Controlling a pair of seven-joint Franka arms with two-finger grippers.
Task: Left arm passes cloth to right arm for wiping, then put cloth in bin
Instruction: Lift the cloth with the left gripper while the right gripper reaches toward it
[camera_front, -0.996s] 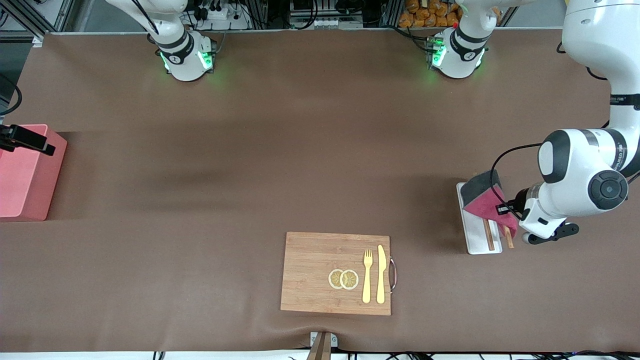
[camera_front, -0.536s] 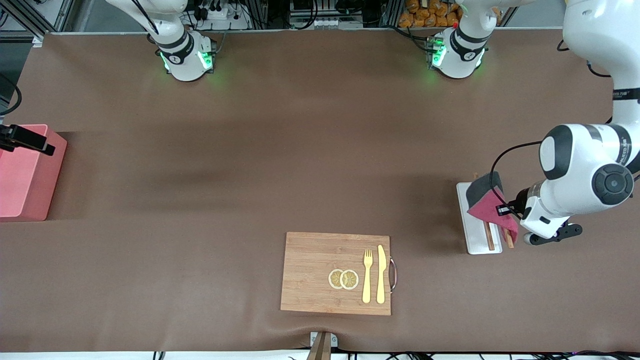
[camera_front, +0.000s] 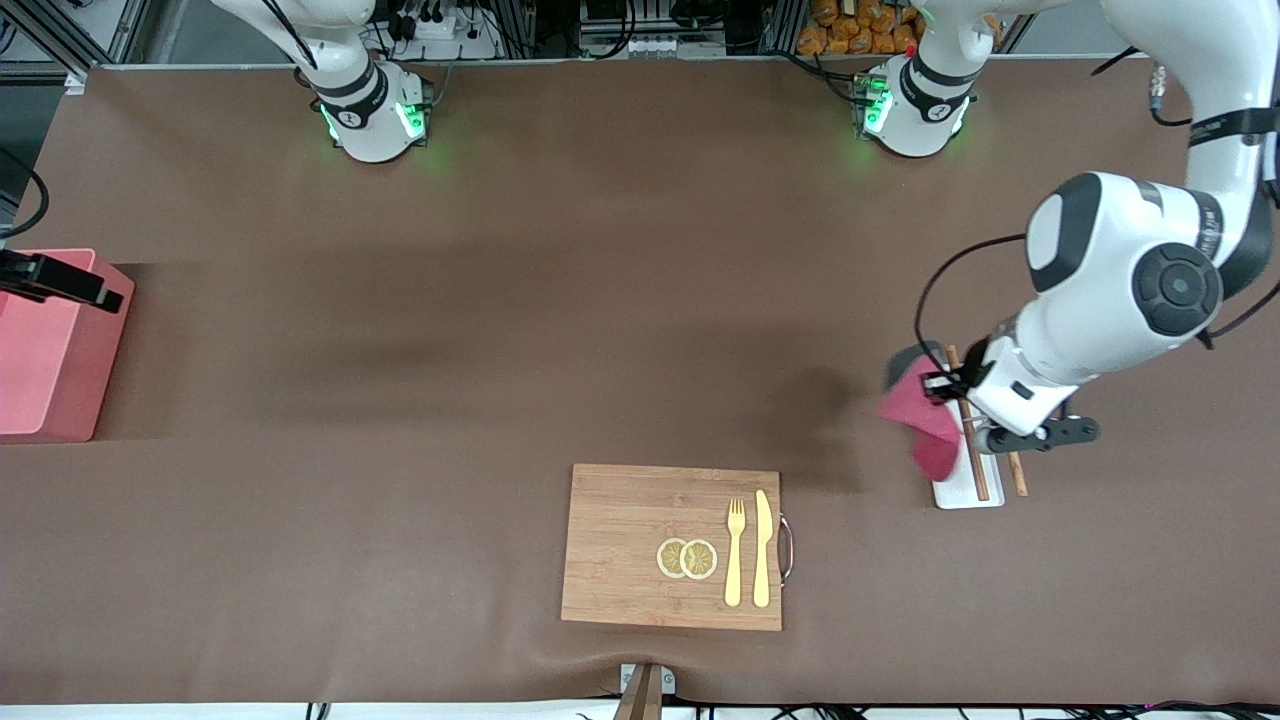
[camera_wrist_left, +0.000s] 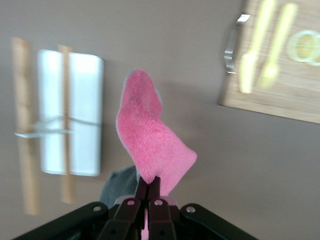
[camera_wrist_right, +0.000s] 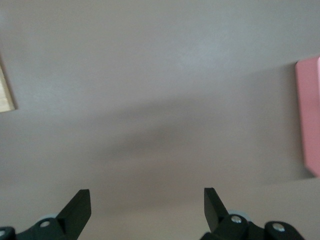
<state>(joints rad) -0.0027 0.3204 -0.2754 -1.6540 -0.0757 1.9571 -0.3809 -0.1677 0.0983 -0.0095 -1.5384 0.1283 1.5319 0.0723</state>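
— 2 arms, and how much room do you have between them?

— Plenty. You have bare brown table (camera_front: 560, 300) across the whole middle, from the base-side edge down to the wooden board (camera_front: 672, 546), which sits by the front-camera edge with a fork (camera_front: 735, 552), a knife (camera_front: 763, 548) and 2 lemon slices (camera_front: 686, 558) on it. The bin (camera_front: 45, 350) stands at the right arm's end of the table, cut off by the front view's border.

— What can't you make out?

— The right gripper (camera_wrist_right: 147, 197) shows in the front view only as a dark piece over the bin's rim; the rest is out of frame. The white tray (camera_front: 955, 485) at the left arm's end is partly covered by the cloth and the left wrist. 2 wooden sticks (camera_front: 970, 445) lie there, 1 on the tray and 1 just beside it. The left wrist view is blurred.

— And the hands?

— Your left gripper (camera_wrist_left: 148, 187) is up in the air over the tray, fingers pressed together on 1 corner of the cloth (camera_front: 925, 425); it hangs magenta with a bit of grey reverse showing. Your right gripper waits over the table near the bin, fingers spread wide, holding nothing.
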